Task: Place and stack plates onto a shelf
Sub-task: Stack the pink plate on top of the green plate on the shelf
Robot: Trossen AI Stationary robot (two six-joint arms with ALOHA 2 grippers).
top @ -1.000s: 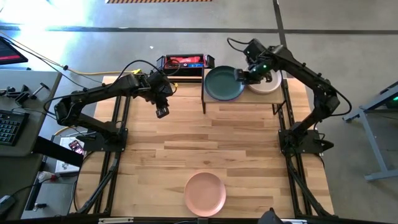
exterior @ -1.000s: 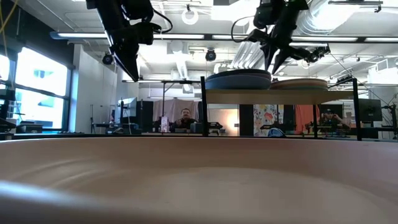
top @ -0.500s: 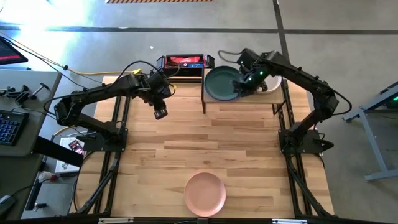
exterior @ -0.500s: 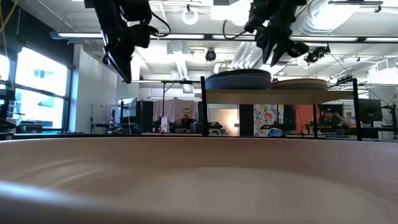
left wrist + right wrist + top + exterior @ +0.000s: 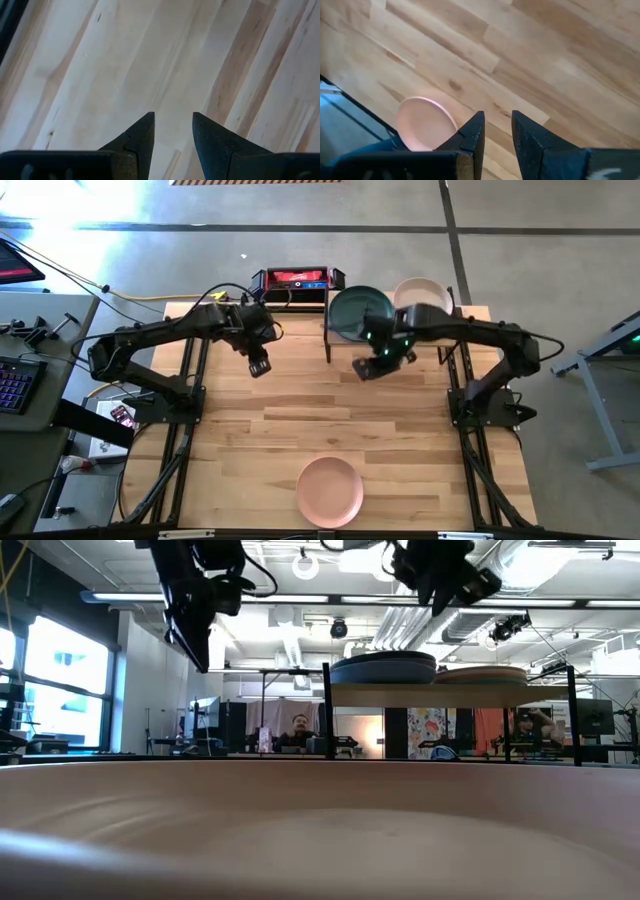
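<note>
Now the right gripper (image 5: 368, 367) has left the shelf (image 5: 440, 343), jaws a little apart and empty; the pink plate (image 5: 330, 491) lies far off. Left gripper (image 5: 260, 366) waits, empty, jaws apart.

Butcher-block table (image 5: 300, 410) with a small shelf (image 5: 390, 346) at its far edge

Taking the shelf as landmark: a dark teal plate (image 5: 352, 310) tops the stack on its left half, a beige plate (image 5: 420, 292) tops the one on its right half (stacks seen edge-on in the low view). A red-and-black box (image 5: 296, 281) sits just left of the shelf; a pink plate (image 5: 330, 490) lies well apart, near the table's front edge.
</note>
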